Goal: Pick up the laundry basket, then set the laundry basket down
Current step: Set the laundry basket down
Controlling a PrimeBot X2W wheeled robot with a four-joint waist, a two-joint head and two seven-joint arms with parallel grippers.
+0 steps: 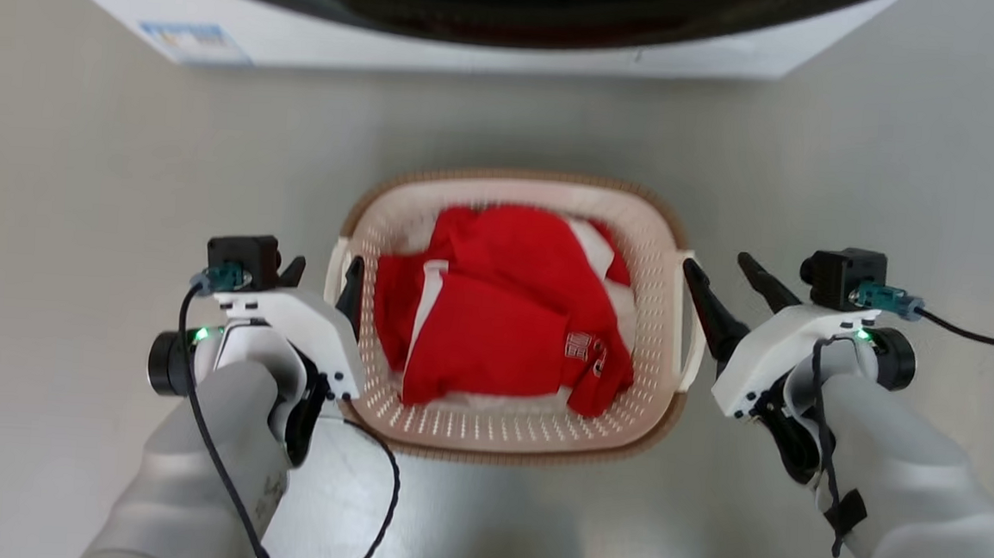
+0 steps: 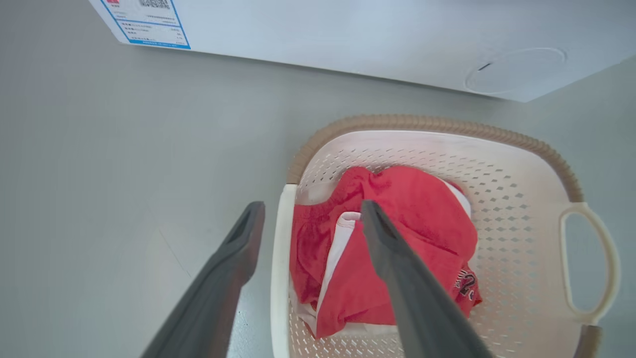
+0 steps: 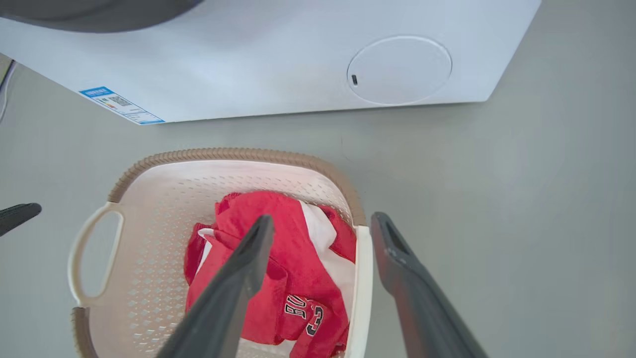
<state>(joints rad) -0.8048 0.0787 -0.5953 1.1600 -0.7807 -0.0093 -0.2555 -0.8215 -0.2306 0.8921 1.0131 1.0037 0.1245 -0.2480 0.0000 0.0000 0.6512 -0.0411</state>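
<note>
The laundry basket [image 1: 516, 179] stands on the grey floor in front of me, cream and perforated with a brown rim, holding a red and white garment [image 1: 495, 313]. My left gripper [image 1: 326, 262] is open, its two fingers above the basket's left handle [image 2: 279, 248] and clear of it. On the other side, my right gripper [image 1: 715, 262] is open too, both fingers above and clear of the right handle [image 3: 361, 283]. From the left wrist, the left gripper [image 2: 313, 205] looks across the basket [image 2: 422, 122]. The right gripper [image 3: 323, 218] faces the basket [image 3: 223, 153] likewise.
A white washing machine [image 1: 476, 49] stands just beyond the basket, a blue label [image 1: 194, 39] on its lower front and a round cover [image 3: 399, 69] at one corner. Bare grey floor [image 1: 81, 159] lies to either side of the basket.
</note>
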